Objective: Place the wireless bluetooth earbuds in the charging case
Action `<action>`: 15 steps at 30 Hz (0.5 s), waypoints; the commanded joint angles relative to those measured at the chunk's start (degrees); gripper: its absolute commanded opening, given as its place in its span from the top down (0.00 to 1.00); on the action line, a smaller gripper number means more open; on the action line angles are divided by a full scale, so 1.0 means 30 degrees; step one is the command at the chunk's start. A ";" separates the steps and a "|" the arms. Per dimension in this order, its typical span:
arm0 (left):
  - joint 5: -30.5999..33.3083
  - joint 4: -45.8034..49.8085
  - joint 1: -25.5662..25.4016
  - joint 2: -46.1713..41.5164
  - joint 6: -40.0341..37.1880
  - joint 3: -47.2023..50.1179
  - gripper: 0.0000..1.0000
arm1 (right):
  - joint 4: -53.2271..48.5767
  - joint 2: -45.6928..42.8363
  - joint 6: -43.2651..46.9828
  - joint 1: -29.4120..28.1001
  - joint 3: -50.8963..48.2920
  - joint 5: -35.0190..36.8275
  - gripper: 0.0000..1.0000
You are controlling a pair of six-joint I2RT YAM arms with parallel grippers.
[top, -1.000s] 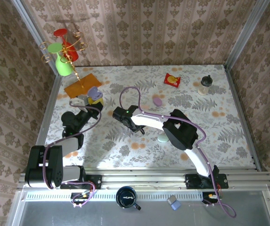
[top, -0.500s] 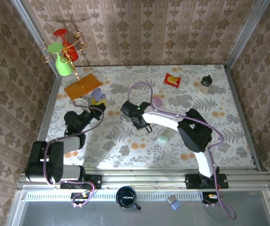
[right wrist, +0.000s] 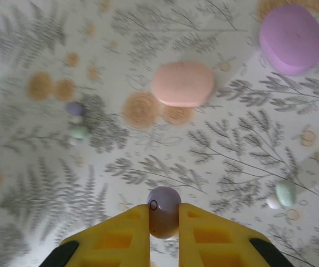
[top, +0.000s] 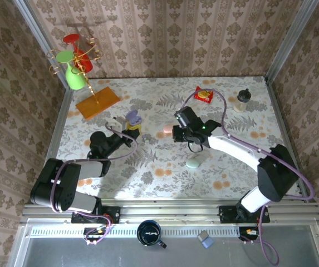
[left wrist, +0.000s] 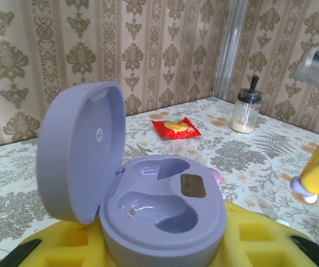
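Open charging case (left wrist: 165, 217) between left gripper (top: 132, 125) pads, lid hinged at its left. Snack packet (left wrist: 175, 127) on table (left wrist: 14, 167) behind case, jar (left wrist: 244, 114) farther right, near wall. Earbud (right wrist: 163, 203) between right gripper (right wrist: 163, 216) fingers. Closed case (right wrist: 182, 83) on table ahead; second closed case (right wrist: 293, 39) behind it, to right. Loose earbuds (right wrist: 78, 132) at left, lone earbud (right wrist: 285, 193) at right.

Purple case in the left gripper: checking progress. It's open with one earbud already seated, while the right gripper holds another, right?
No: the left wrist view shows the purple case, open in the left gripper, with both wells empty. The right gripper does hold an earbud.
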State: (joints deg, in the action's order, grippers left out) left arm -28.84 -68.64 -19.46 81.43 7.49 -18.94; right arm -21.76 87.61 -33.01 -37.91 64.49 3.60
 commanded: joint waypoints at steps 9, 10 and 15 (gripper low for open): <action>0.0594 0.0496 -0.2886 0.1550 -0.3400 -0.2140 0.76 | 0.6239 -0.3181 -0.2257 0.0684 -0.1802 -0.5147 0.82; 0.0519 0.0598 -0.3063 0.1629 -0.3624 -0.2274 0.77 | 0.6394 -0.3189 -0.2295 0.0684 -0.1751 -0.5279 0.82; 0.0606 0.2059 -0.4108 0.2047 -0.4890 -0.3178 0.76 | 0.6922 -0.3020 -0.2515 0.0684 -0.1540 -0.5591 0.82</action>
State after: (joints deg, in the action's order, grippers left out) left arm -27.16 -64.95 -30.48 86.67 -2.94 -25.96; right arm -3.90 79.53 -39.27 -35.99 59.57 -11.03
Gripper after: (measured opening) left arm 0.357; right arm 0.182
